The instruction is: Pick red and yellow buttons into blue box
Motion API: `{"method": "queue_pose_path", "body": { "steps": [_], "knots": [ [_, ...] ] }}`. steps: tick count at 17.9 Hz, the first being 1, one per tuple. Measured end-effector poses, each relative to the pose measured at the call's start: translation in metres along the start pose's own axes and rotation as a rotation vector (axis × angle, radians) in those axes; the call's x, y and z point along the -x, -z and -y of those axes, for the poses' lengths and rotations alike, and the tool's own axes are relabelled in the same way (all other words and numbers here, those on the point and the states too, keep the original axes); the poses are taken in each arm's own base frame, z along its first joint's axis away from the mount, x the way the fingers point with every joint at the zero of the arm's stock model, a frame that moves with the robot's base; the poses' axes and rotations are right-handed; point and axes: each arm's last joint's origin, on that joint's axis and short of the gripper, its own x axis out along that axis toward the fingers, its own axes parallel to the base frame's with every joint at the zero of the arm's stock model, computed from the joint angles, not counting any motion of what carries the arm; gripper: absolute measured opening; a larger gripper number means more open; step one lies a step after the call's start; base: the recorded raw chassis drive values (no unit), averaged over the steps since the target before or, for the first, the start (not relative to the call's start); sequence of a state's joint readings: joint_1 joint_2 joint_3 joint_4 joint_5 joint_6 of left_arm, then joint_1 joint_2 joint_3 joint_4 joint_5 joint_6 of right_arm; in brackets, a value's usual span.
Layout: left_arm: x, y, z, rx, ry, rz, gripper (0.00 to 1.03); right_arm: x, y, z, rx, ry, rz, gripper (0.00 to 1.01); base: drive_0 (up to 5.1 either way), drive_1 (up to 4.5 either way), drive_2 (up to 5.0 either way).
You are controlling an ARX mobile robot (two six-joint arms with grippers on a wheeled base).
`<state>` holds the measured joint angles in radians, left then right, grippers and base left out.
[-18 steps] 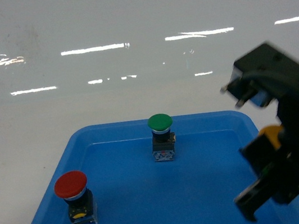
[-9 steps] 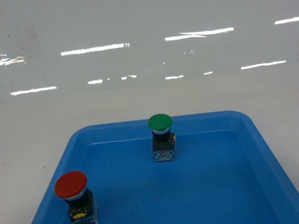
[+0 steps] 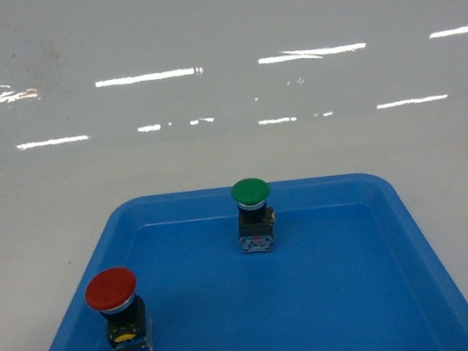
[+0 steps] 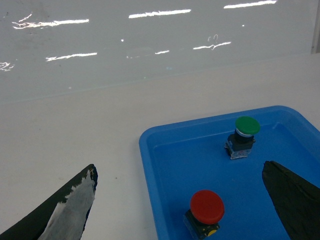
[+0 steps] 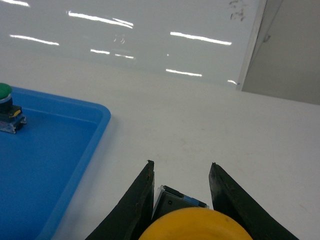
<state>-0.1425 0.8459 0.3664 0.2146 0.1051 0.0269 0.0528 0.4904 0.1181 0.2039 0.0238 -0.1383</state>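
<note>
Shallow blue plastic box [image 3: 395,292] filling the lower centre of the head view, flat on the white bench [image 3: 37,224]. Inside it, two push buttons, both upright. Red domed-cap button on a black-and-clear block base [image 3: 114,308] near the box's lower-left corner, close to the left wall. Green domed-cap button on a dark block base [image 3: 253,213] toward the upper middle of the box, near the far wall, well apart from the red one. Rest of the blue floor bare and glossy.

From the left wrist view, same box [image 4: 150,165] at lower right of the frame, red cap [image 4: 206,208] low in the frame, green cap [image 4: 246,135] above and right of it. Left pincer [image 4: 180,210] spread wide, dark fingertips at the lower left and lower right corners, nothing between them; the left fingertip over bare bench, the right one over the box.

From the right wrist view, box corner [image 5: 102,120] at left, green button [image 5: 7,112] at the left edge. Right pincer [image 5: 181,197] closed in on the yellow domed-cap button with a black-and-clear base [image 5: 192,222] at bottom centre, over white bench outside the box, right of its rim. Pale glossy wall [image 3: 213,45] across the top, a darker panel [image 5: 292,50] at upper right.
</note>
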Motion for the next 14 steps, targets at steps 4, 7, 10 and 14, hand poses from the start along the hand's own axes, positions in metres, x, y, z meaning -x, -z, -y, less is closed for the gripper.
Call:
{"method": "queue_pose_path", "body": {
  "steps": [4,7,10,14],
  "knots": [
    [-0.001,0.003,0.001,0.002,0.003,-0.031,0.98,0.001,-0.001,0.000,-0.011,0.005,0.014,0.31,0.0,0.00,0.0],
    [-0.011,0.003,0.005,0.000,0.033,-0.069,0.98,0.001,-0.001,0.000,-0.012,0.005,0.014,0.31,0.0,0.00,0.0],
    [-0.025,-0.006,0.008,-0.007,0.048,-0.086,0.98,0.001,-0.001,0.000,-0.012,0.005,0.014,0.31,0.0,0.00,0.0],
    [-0.051,-0.009,0.019,-0.031,0.083,-0.160,0.98,0.001,-0.001,0.000,-0.015,0.005,0.014,0.31,0.0,0.00,0.0]
  ]
}}
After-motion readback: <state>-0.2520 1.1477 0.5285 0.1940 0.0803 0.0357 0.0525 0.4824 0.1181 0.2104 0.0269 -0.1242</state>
